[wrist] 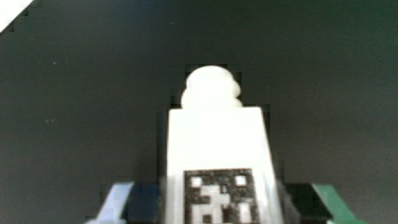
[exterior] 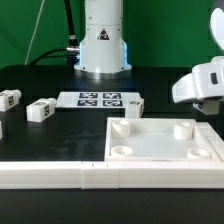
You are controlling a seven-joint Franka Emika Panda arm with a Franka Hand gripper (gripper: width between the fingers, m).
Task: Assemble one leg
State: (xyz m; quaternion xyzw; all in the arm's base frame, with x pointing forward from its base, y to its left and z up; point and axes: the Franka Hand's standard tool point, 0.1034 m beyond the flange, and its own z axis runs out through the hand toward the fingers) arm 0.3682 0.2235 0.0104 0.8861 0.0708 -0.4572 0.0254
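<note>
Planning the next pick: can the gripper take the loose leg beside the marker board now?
Probably not yet: the fingers seem full, clamped on the held leg. The loose leg itself lies uncovered, with nothing over it.

Five legs, namely one leg (exterior: 10, 98), a second leg (exterior: 40, 110), a third leg cut by the edge (exterior: 2, 128), a fourth leg (wrist: 217, 140) and a held leg, plus one panel (exterior: 155, 148), one rail (exterior: 60, 176) and one marker board (exterior: 98, 100).

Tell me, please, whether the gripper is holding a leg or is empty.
Holding a leg: in the wrist view the leg, tag facing the camera, sits clamped between the gripper fingers, one at each side.
</note>
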